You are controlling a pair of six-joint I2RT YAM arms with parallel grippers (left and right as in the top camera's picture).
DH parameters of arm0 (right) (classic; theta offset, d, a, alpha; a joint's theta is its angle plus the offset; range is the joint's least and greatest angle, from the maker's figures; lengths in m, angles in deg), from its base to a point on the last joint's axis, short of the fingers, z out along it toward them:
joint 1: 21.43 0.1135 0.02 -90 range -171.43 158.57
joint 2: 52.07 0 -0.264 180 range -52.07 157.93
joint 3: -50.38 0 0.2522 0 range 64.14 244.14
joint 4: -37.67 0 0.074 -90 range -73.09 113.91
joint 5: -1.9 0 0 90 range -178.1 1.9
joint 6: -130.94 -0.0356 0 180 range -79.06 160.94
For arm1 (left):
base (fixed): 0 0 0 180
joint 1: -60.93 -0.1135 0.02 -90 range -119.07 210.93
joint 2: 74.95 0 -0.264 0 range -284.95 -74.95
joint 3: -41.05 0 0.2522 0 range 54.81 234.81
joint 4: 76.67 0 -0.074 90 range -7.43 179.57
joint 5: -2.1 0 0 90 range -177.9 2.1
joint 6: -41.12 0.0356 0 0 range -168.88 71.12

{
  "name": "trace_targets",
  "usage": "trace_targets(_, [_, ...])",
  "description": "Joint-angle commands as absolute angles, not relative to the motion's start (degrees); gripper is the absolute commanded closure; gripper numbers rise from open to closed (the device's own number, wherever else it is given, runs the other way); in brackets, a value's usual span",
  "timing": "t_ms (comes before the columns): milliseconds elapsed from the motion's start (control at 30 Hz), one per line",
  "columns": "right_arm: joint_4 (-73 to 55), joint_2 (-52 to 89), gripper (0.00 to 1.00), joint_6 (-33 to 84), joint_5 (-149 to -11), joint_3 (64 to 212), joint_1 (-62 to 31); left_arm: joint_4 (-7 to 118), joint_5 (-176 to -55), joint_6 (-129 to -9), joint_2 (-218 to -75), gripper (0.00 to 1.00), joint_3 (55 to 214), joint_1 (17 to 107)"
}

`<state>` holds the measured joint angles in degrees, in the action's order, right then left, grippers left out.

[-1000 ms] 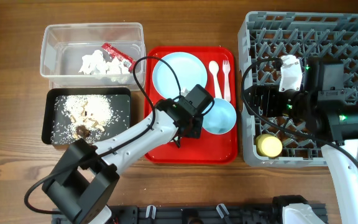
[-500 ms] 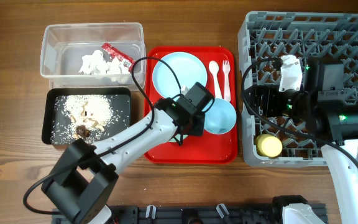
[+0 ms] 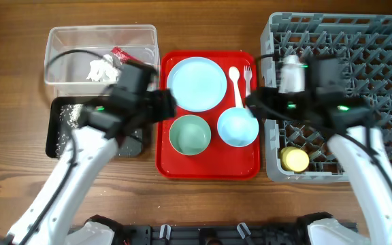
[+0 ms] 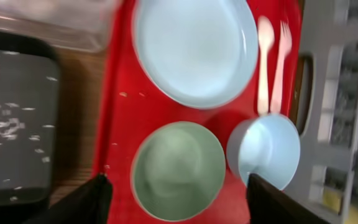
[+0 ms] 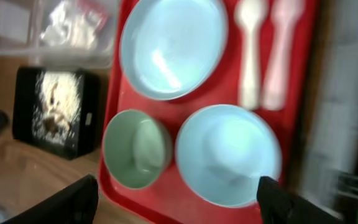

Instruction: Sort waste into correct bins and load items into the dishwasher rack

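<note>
On the red tray (image 3: pixel 208 165), plate (image 3: pixel 196 83), green bowl (image 3: pixel 190 135) and blue bowl (image 3: pixel 237 127) crowd together; only its front strip lies bare.

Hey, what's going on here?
Two robot arms are clearing a meal. Tissue and a wrapper lie in the clear tub, crumbs in the black tray. The plate, blue bowl, green bowl, spoon and fork sit on the red tray, not yet in the rack. The left hand and right hand hover open above it.

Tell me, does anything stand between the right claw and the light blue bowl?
Nothing visible does. The light blue bowl lies uncovered on the red tray, and the open right claw hangs above it.
</note>
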<state>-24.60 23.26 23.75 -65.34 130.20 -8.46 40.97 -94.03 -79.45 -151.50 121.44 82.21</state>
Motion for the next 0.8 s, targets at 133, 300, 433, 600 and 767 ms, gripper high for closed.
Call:
trace_targets(133, [-19.8,32.4,0.18,14.8,-70.6,131.2,8.7,36.4,-94.9,-79.1,-147.8,0.17,122.6,68.0])
trace_targets(300, [-20.2,37.5,0.25,12.3,-74.8,131.2,14.1,34.8,-94.9,-78.4,-148.2,0.15,122.5,62.8])
trace_targets(433, [-20.3,40.3,0.35,12.1,-75.7,131.2,16.0,34.6,-94.9,-77.6,-148.2,0.14,122.5,60.8])
trace_targets(600, [-20.6,43.9,0.4,8.7,-80.5,131.2,17.8,34.6,-94.9,-77.7,-148.2,0.12,122.5,60.4])
trace_targets(767, [-19.5,47.8,0.46,6.3,-82.3,131.2,18.7,34.6,-94.9,-77.6,-148.2,0.07,122.5,60.4])
